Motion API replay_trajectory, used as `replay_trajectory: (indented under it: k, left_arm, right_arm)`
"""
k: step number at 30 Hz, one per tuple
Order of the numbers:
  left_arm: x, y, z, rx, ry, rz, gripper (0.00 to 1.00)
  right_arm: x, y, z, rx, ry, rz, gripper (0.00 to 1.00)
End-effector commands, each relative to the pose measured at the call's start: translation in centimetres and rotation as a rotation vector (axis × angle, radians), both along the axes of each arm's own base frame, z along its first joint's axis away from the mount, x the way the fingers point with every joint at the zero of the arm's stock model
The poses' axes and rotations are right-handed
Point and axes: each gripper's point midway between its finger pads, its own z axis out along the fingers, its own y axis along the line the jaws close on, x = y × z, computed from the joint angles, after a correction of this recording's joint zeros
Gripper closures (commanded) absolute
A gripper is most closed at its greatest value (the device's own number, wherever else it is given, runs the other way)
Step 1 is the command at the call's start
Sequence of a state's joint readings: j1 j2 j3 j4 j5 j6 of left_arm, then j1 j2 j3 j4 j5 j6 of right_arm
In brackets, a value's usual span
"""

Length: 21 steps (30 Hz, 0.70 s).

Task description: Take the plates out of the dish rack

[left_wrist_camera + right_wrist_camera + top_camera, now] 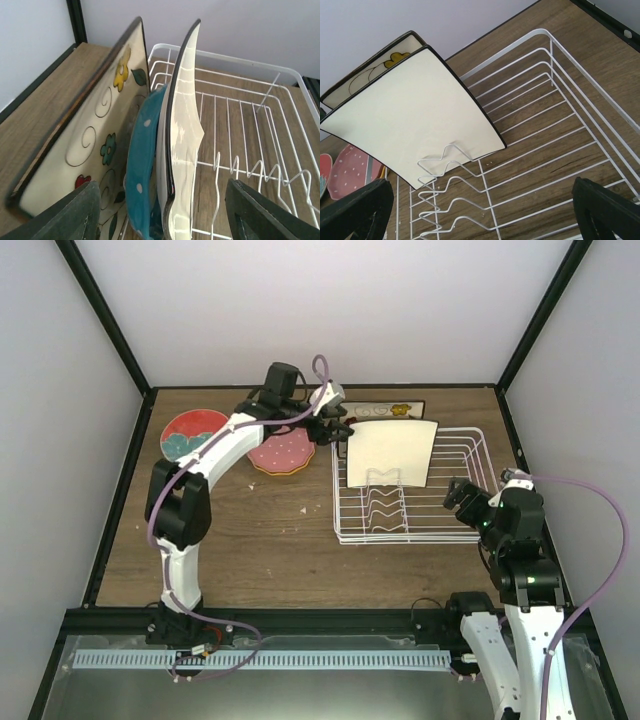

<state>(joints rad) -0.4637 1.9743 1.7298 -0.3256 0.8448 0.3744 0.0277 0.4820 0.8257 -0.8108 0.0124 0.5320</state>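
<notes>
Cream square plate [390,452] upright at left end of dish rack [486,455], against blue dotted plate [142,165] | left gripper [338,430] spread wide, grasping nothing | risk: closing may pinch both plates, one slipping free.

The plain cream plate [415,110] shows a smooth glazed face with a dark rim, glossy enough to throw bright streaks along its edge. Beside it, the floral plate [95,135] and blue dotted plate [142,160] carry the same ceramic sheen. The dish rack [460,470] is thin wire under a smooth white coating. The table [260,530] is brown wood grain, matt and slightly streaked. The fingers [65,215] of the left gripper [161,184] look like matt black plastic, faintly grainy.
</notes>
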Motion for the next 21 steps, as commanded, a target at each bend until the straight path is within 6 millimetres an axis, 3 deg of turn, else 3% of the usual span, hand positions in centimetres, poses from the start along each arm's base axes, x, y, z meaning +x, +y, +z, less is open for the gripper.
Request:
replay_trajectory:
  k: [1,5,8,16,21]
  left_arm:
    - [-0.5,-1.8,-0.2,0.001,-0.076,-0.081,0.31]
    - [-0.6,-3.0,-1.4,0.014,-0.070,-0.100,0.35]
    - [-0.9,-3.9,-2.2,0.022,-0.071,-0.112,0.44]
    - [-1.1,-5.7,-2.5,-0.002,-0.070,-0.097,0.94]
    - [-1.2,-5.6,-0.8,-0.029,-0.085,-0.078,0.96]
  right_arm:
    - [-0.6,-0.5,1.6,-0.012,-0.034,-0.021,0.00]
    - [-0.5,-0.5,1.7,-0.017,-0.032,-0.021,0.00]
    - [-0.4,-0.6,1.7,-0.023,-0.032,-0.022,0.00]
    - [-0.6,-0.8,2.0,-0.036,-0.030,-0.030,0.00]
    - [-0.6,-0.8,1.8,-0.036,-0.026,-0.031,0.00]
